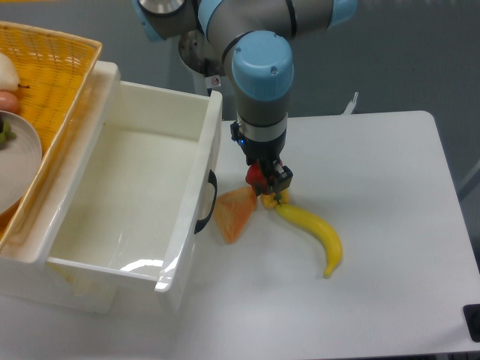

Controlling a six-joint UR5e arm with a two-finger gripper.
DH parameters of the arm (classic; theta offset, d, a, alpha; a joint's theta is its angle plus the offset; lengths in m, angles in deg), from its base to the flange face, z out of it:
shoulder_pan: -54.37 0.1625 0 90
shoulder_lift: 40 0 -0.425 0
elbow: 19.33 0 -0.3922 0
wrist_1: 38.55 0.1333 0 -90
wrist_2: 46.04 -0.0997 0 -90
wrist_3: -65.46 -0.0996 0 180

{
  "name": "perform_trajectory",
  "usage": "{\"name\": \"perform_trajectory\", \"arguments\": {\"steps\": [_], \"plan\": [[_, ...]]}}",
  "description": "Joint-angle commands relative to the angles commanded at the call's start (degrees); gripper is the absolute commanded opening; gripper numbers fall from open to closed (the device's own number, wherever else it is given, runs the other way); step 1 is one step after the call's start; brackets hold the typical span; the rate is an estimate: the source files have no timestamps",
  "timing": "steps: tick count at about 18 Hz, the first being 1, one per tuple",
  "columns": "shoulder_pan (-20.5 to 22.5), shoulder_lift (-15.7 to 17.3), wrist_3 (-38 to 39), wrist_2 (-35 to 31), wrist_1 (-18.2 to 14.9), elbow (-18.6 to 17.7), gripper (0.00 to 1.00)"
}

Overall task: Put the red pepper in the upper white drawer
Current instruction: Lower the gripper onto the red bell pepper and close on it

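The gripper (268,182) hung straight down over the table (390,225), just right of the drawer (135,195), with a patch of the red pepper (256,175) showing at its tip. From this angle it could not be told whether the jaws were pinching the pepper or only standing around it, since the wrist and arm hid most of both. The drawer was pulled wide open, its dark handle (207,202) facing the gripper, which probably left room for a drop from above; the pepper was not yet inside it. Just right of the drawer lay an orange wedge (235,214), and beyond it a banana (315,232) whose near end sat under the gripper beside a small yellow piece, too hidden to name. Left of the drawer a yellow basket (60,67) was cut off by the edge, holding a plate (19,161) and items hard to make out.
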Motion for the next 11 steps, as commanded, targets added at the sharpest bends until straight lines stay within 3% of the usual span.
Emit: {"name": "perform_trajectory", "arguments": {"steps": [11], "plan": [[0.17, 0.17, 1.50, 0.18, -0.17, 0.09, 0.52]]}}
